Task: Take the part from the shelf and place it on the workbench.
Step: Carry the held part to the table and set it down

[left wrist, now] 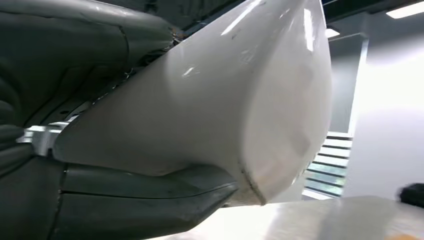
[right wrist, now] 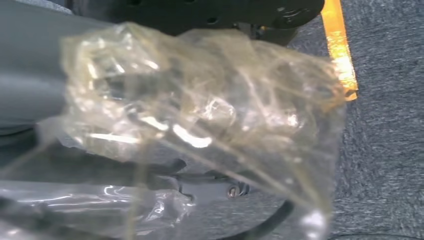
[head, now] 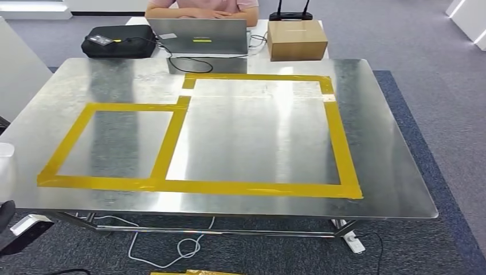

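Observation:
A smooth white part [left wrist: 225, 100] is gripped in my left hand [left wrist: 75, 55], with the thumb [left wrist: 150, 195] under it and darker fingers over it. The head view catches its white edge [head: 4, 166] beside the left rim of the steel workbench [head: 378, 149]. Yellow tape marks a small rectangle [head: 166, 143] and a larger one [head: 344, 143] on the bench top, and nothing lies inside them. My right hand [right wrist: 30, 85] hangs over the carpet with a crumpled clear plastic bag [right wrist: 200, 110] wrapped over it; the bag hides its fingers.
Behind the bench stands a table with a laptop [head: 198, 35], a black case [head: 117, 41], a cardboard box [head: 297, 40] and a router [head: 290, 14]; a person sits there. Cables [head: 172, 252] and a power strip [head: 355, 245] lie under the bench.

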